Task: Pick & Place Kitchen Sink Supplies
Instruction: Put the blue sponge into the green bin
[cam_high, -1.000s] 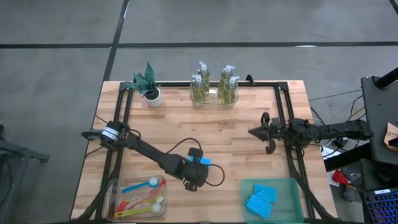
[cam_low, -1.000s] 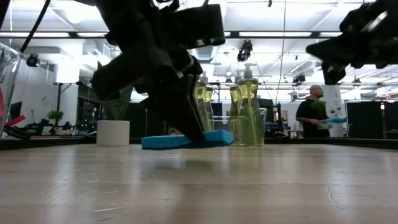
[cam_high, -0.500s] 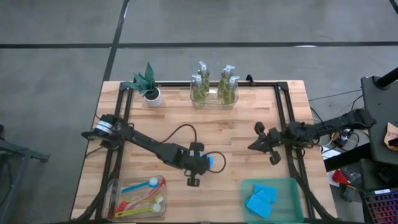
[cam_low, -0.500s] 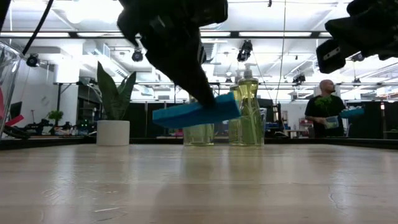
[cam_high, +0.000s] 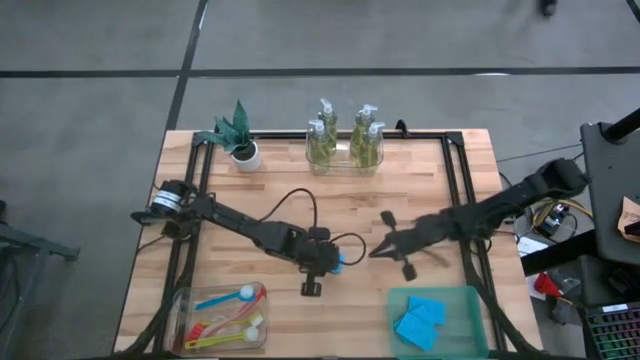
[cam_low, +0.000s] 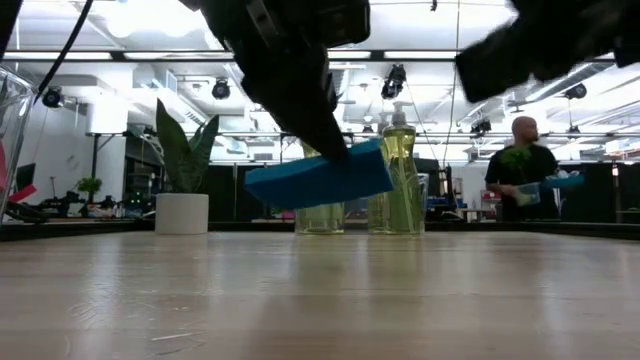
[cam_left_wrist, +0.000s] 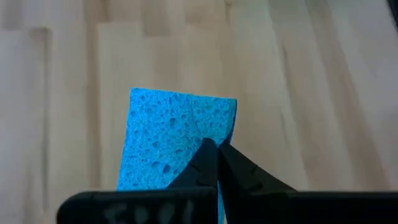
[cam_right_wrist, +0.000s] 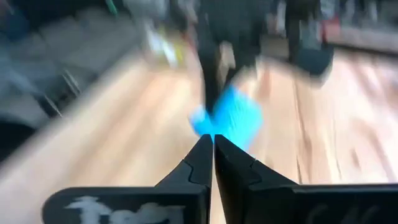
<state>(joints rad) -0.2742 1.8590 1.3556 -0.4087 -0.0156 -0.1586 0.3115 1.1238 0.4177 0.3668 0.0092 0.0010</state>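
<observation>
A blue sponge (cam_low: 318, 177) hangs above the middle of the table, with my left gripper (cam_high: 330, 260) shut on it; the left wrist view shows its porous face (cam_left_wrist: 168, 137). My right gripper (cam_high: 377, 251) is shut with nothing in it. It stands just right of the sponge and points at it, and the sponge (cam_right_wrist: 235, 119) shows beyond its fingertips (cam_right_wrist: 213, 144). Several pump bottles of yellow-green soap (cam_high: 345, 140) stand in a clear tray at the far edge. Dish brushes (cam_high: 225, 310) lie in a clear bin at the near left. My left gripper pinches the sponge between its two fingers at one long edge (cam_left_wrist: 227, 134), near a corner. The fingers (cam_low: 300, 100) slant down onto it from above. The sponge is lifted clear of the table and tilted, its right end higher in the low view.
A green bin (cam_high: 470, 300) at the near right holds blue sponges (cam_high: 420, 322). A small plant in a white pot (cam_high: 240, 140) stands at the far left. Bare wood lies between the two near bins. A person (cam_low: 525, 170) stands in the room beyond the table.
My left gripper has raised the sponge off the table; the sponge now hangs tilted and clear. My right gripper has swung from the table's right edge toward the middle and now points at the sponge.
</observation>
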